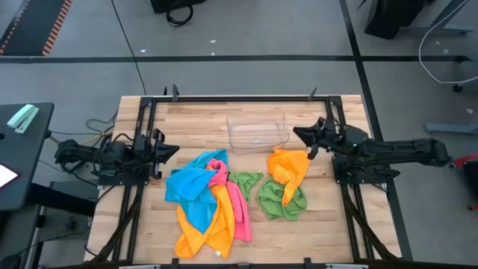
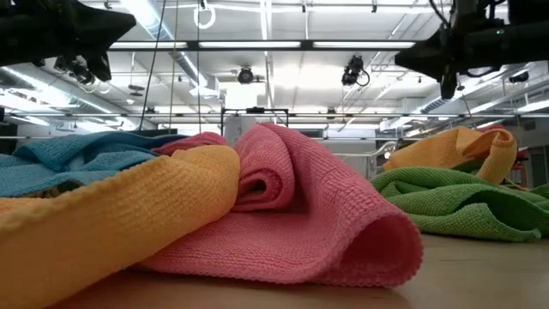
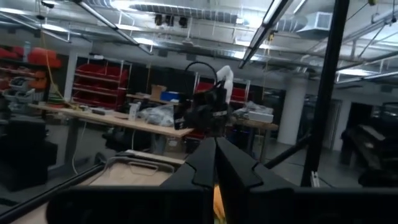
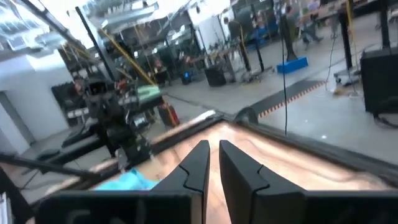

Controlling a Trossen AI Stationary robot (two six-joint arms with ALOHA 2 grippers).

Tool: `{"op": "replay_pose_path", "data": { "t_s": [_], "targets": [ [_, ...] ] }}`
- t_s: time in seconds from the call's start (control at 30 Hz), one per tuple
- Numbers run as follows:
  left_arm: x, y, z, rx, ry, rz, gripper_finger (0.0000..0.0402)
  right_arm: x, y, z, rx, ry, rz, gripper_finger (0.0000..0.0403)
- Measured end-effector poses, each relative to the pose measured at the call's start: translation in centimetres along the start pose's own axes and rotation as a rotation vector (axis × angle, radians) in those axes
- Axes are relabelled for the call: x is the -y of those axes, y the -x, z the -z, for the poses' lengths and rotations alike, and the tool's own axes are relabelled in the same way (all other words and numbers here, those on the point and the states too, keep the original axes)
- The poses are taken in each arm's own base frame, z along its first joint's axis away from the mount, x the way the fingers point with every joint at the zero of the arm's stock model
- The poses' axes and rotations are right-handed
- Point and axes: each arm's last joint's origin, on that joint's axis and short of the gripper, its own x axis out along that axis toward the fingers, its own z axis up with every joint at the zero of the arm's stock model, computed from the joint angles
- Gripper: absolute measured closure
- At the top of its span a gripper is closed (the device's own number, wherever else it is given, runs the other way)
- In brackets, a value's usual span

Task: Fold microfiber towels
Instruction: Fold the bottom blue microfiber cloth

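Several microfiber towels lie crumpled on the wooden table. In the left heap a blue towel point(image 1: 188, 187), an orange towel point(image 1: 205, 228) and a pink towel point(image 1: 233, 198) overlap; the orange one is nearest in the low view. To the right, another orange towel point(image 1: 290, 168) rests on a green towel point(image 1: 282, 200). My left gripper point(image 1: 174, 150) hovers shut at the left edge, pointing toward the heap. My right gripper point(image 1: 297, 134) hovers beside the tray, above the right orange towel, its fingers point(image 4: 200, 155) nearly together with nothing between them.
A clear plastic tray point(image 1: 258, 131) stands at the far middle of the table. A small green cloth point(image 1: 245, 181) lies between the two heaps. A black frame point(image 1: 239, 98) runs around the table's edges. Bare wood shows at the near right point(image 1: 328, 232).
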Motion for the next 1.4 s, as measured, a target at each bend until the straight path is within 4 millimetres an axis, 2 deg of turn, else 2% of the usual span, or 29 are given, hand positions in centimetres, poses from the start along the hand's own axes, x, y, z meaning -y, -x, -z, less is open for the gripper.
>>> {"op": "replay_pose_path", "data": {
  "t_s": [0.23,0.37,0.57,0.73,1.13,1.4],
  "targets": [
    [-0.2,0.0,0.3,-0.029,-0.029,-0.045,0.0394,-0.5,-1.4,1.9,-0.189,-0.115,-0.141,0.0359],
    [-0.5,-0.1,0.1,-0.067,-0.017,-0.085,0.0384,-1.3,-2.0,2.4,-0.202,-0.111,-0.203,0.0359],
    [-0.4,-0.8,-2.0,-0.203,-0.004,-0.147,0.0388,-2.9,-3.0,2.1,-0.216,-0.041,-0.27,0.0359],
    [0.3,-1.9,-2.2,-0.309,-0.022,-0.089,0.0389,-4.6,-4.4,1.4,-0.249,0.007,-0.302,0.0359],
    [2.6,-4.6,0.1,-0.572,-0.048,-0.015,0.03,-9.8,-9.5,1.5,-0.432,0.166,-0.334,0.0359],
    [4.3,-5.3,0.8,-0.653,-0.04,0.052,0.0268,-12.8,-12.5,1.6,-0.549,0.265,-0.34,0.0359]
  ]
}}
